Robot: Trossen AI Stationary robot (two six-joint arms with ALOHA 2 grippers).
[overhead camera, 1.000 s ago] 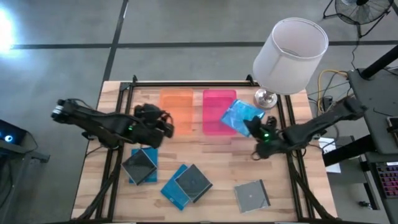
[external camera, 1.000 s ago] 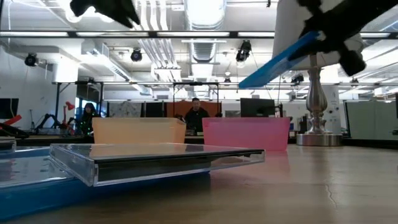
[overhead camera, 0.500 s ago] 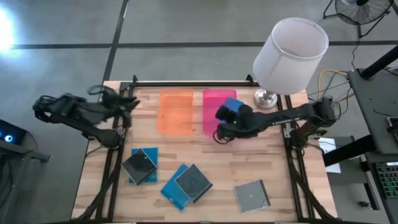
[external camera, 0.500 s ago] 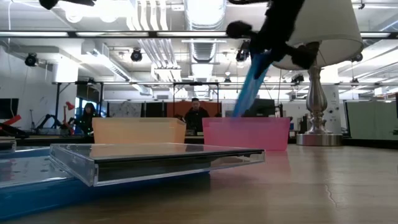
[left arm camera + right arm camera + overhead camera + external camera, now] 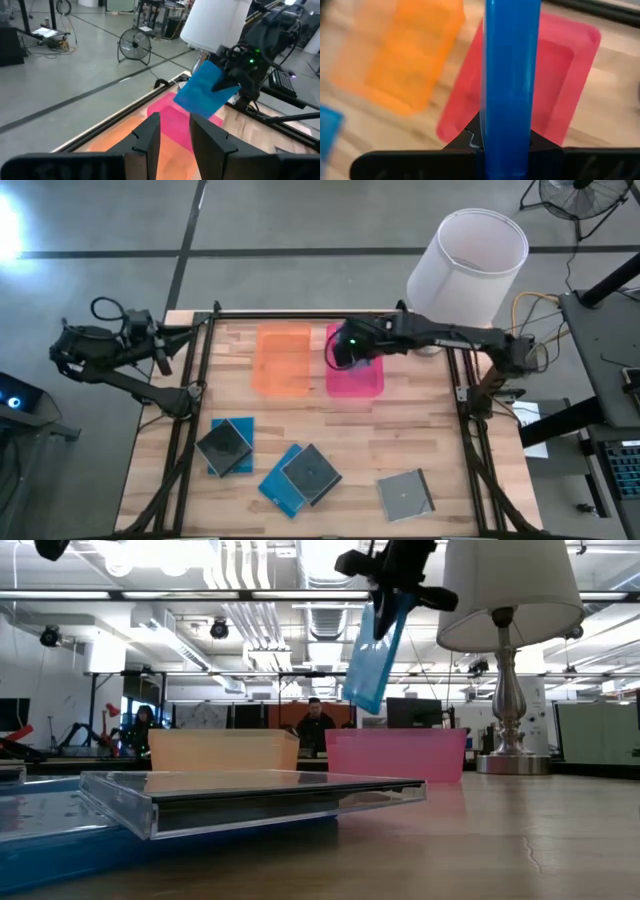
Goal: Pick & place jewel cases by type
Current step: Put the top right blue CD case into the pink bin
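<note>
1. A blue case [image 5: 375,655] hangs nearly on edge in the air, pinched in the right gripper [image 5: 345,350], right above the pink tray [image 5: 355,375].
2. In the right wrist view the blue case [image 5: 512,85] stands edge-on between that gripper's fingers, with the pink tray [image 5: 570,75] below it and the orange tray [image 5: 402,55] just beside that.
3. The left gripper [image 5: 172,132] waits off the table's far left corner, well away from the trays, its fingers a narrow gap apart and holding nothing.
4. On the near half of the wooden table [image 5: 420,430] lie the other cases: a dark case [image 5: 222,445] on a blue one at the left, a dark case [image 5: 310,472] overlapping a blue one in the middle, and a clear case [image 5: 405,494] alone toward the right.
5. A lamp [image 5: 465,260] with a white shade stands at the far right corner, just beyond the right arm.
6. Around the table is a grey concrete floor [image 5: 300,220]; a fan [image 5: 134,46] stands on it.
7. Beyond the table the room is an open workshop with ceiling lights, and a person [image 5: 316,726] shows behind the trays.
</note>
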